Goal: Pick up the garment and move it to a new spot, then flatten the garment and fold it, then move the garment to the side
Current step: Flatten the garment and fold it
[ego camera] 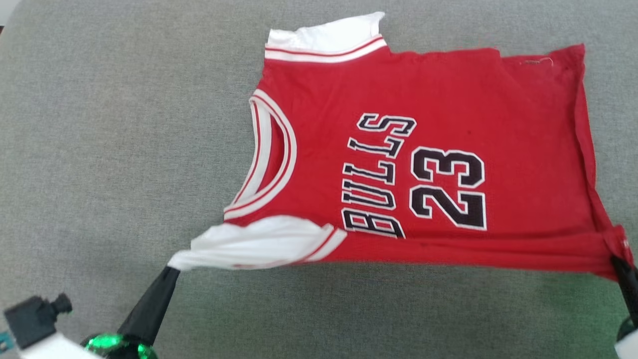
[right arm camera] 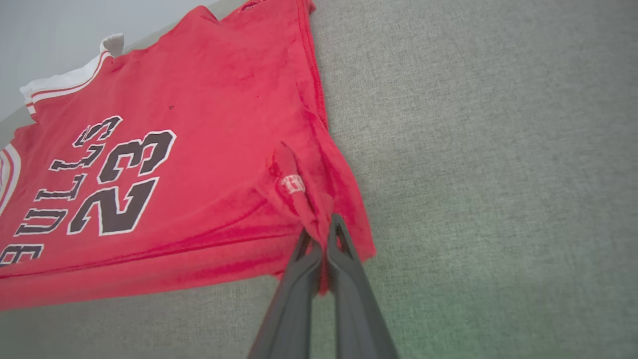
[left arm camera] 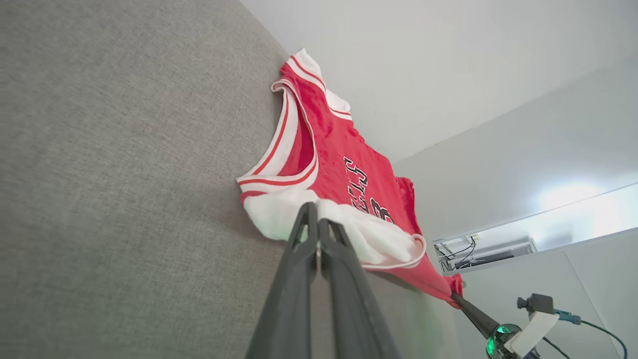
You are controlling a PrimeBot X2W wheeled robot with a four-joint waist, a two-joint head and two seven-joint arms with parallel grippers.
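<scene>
Grey woven surface (ego camera: pixel 99 124), pale walls (left arm camera: pixel 448 75) behind, carries the red soft-cloth garment (ego camera: pixel 448 99); left claw (ego camera: pixel 172 269) and right claw (ego camera: pixel 618 260) pinch it.

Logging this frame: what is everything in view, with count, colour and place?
garment: one, red with white sleeves and black-and-white "BULLS 23" lettering, spread on the grey surface, near edge stretched between the grippers.
grey fabric surface: one, under the garment.
wall: pale, beyond the surface.
wrist cameras: two, black on white mounts, one behind each gripper.
left gripper: one, dark, shut on the garment's near white sleeve, lower left.
right gripper: one, dark, shut on the garment's red hem corner, lower right.
</scene>
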